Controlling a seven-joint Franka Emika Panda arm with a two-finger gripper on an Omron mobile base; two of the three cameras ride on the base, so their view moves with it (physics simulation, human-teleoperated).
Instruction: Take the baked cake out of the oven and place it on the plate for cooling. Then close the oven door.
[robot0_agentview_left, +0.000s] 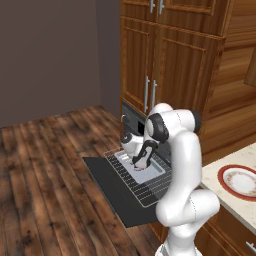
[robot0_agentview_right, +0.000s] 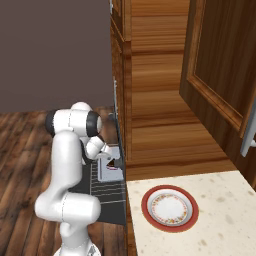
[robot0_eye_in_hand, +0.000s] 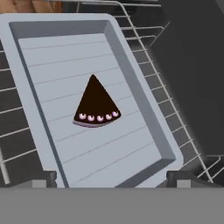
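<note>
A: Room status?
B: Wood floor (robot0_agentview_left: 45, 165), wooden cabinets (robot0_agentview_left: 150, 60). Oven (robot0_agentview_left: 131, 120) door (robot0_agentview_left: 107, 187) lies open and flat; rack (robot0_agentview_left: 150, 187) extended over it.

A: Cake?
B: Cake (robot0_eye_in_hand: 95, 105) sits mid-tray (robot0_eye_in_hand: 52, 57), on the rack.

A: Pincer?
B: Pincer (robot0_eye_in_hand: 112, 177) hovers above the cake, tips wide apart, holding nothing. Plate (robot0_agentview_right: 170, 208) rests on the counter (robot0_agentview_right: 225, 210).

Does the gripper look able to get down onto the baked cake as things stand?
Probably yes. The gripper hangs open above the baked cake, which lies alone in the tray on the pulled-out wire rack, with nothing between them.
</note>
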